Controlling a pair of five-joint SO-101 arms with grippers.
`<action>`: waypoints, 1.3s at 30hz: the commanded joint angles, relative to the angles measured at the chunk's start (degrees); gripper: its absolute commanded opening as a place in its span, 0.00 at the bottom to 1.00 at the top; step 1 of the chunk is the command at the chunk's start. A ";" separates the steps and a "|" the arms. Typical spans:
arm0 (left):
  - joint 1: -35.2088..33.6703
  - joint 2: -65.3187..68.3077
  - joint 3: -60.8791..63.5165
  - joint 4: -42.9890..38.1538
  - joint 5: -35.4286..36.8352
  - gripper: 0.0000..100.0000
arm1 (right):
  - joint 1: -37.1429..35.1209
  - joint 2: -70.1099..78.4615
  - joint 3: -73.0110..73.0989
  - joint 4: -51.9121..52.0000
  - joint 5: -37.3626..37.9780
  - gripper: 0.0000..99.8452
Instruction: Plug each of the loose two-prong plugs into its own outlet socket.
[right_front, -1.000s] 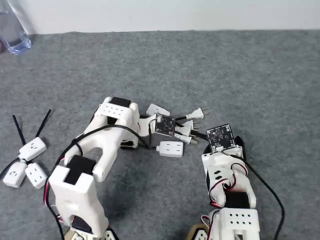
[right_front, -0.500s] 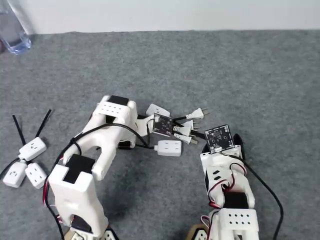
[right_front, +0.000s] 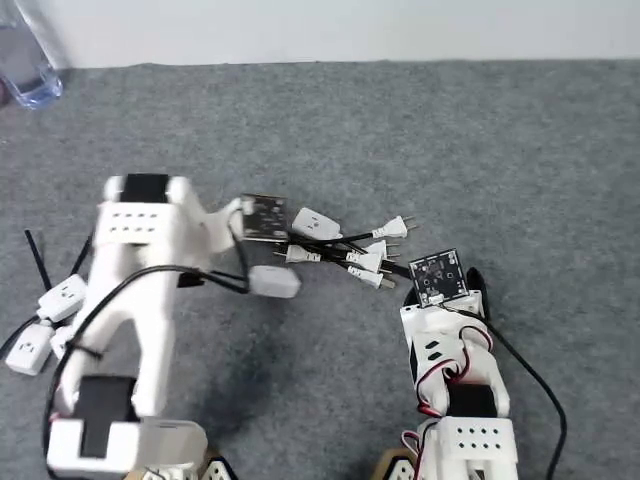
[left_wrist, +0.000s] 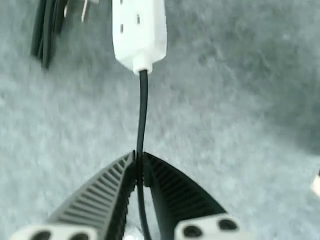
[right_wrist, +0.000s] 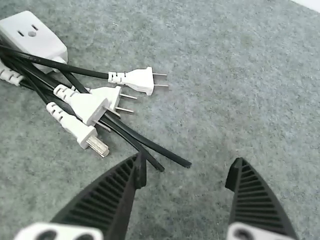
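My left gripper (left_wrist: 138, 159) is shut on the thin black cord (left_wrist: 142, 115) of a white outlet socket (left_wrist: 138, 30), a short way behind the socket. In the high view that socket (right_front: 274, 282) lies left of a bundle of white two-prong plugs (right_front: 372, 262) on black cords. A second socket (right_front: 314, 222) lies at the bundle's far side. My right gripper (right_wrist: 187, 170) is open just above the carpet, close to four loose plugs (right_wrist: 95, 102) whose prongs point toward it. The second socket (right_wrist: 32, 35) lies behind them.
Three more white sockets (right_front: 52, 325) with black cords lie at the left edge of the grey carpet (right_front: 400, 130). A clear plastic container (right_front: 25, 60) stands in the far left corner. The right arm (right_front: 450, 350) stands near the front.
The left arm has swung to the left and dragged the socket by its cord away from the plug bundle. The right arm has kept still.
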 joint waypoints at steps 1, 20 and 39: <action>-8.18 -5.63 -1.54 2.37 -4.40 0.01 | -0.22 -0.31 0.53 -1.54 0.62 0.26; -50.99 -9.76 0.13 -0.97 -30.42 0.01 | -0.31 -0.31 0.53 -1.36 0.62 0.26; -53.98 -8.53 -0.48 0.00 -27.78 0.31 | -0.22 -0.31 0.44 -1.36 0.62 0.26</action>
